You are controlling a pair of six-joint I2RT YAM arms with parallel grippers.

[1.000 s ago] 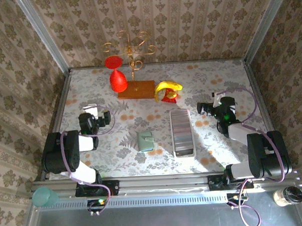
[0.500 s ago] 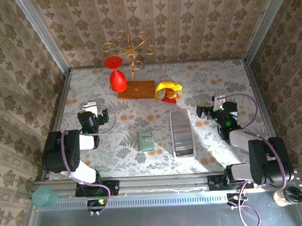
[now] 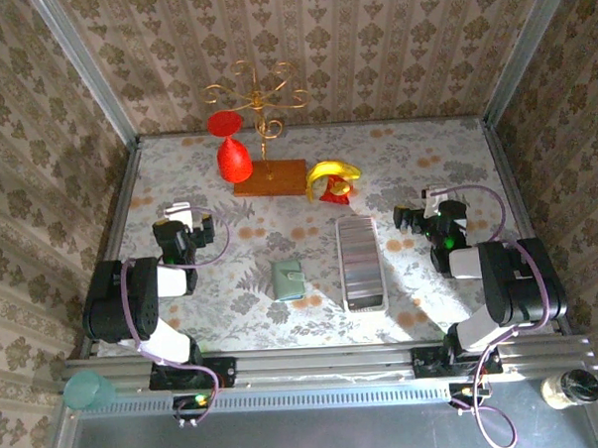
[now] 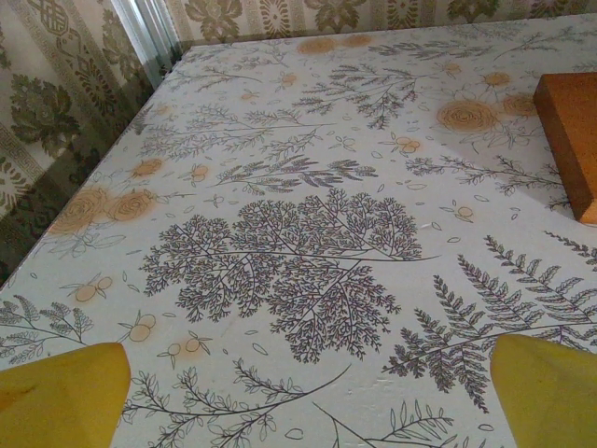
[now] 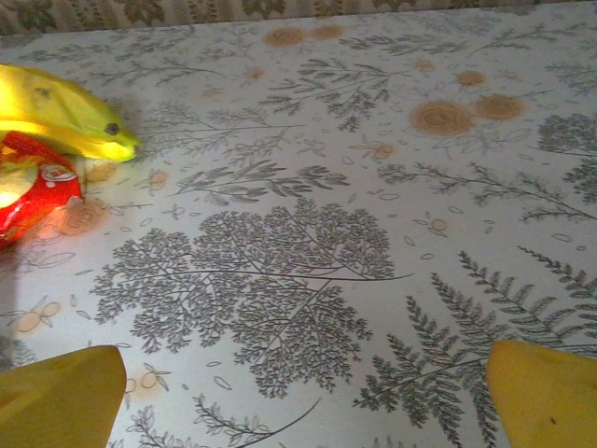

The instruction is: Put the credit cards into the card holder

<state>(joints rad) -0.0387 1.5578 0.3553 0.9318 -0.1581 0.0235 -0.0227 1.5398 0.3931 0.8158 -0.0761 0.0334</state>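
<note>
The card holder (image 3: 288,280), a small sage-green wallet with a pale tab, lies flat in the near middle of the floral table. The credit cards are out of view. My left gripper (image 3: 187,221) hovers to the far left of the card holder, well apart from it. In the left wrist view the left gripper (image 4: 308,397) is open, with bare tablecloth between its yellow fingertips (image 4: 61,397). My right gripper (image 3: 408,219) sits right of the white tray. In the right wrist view the right gripper (image 5: 303,401) is also open over bare cloth, holding nothing.
A long white tray (image 3: 361,263) with a grey-striped inside lies right of the card holder. At the back are a gold stand on a wooden base (image 3: 268,177) with a red glass (image 3: 233,159), and a banana (image 3: 333,171) over a red packet (image 5: 28,187). Metal rails edge the table.
The right arm has shifted at the elbow and its gripper has stayed in about the same spot. The left gripper moved a little left early on, then stayed still. Both stay open.
</note>
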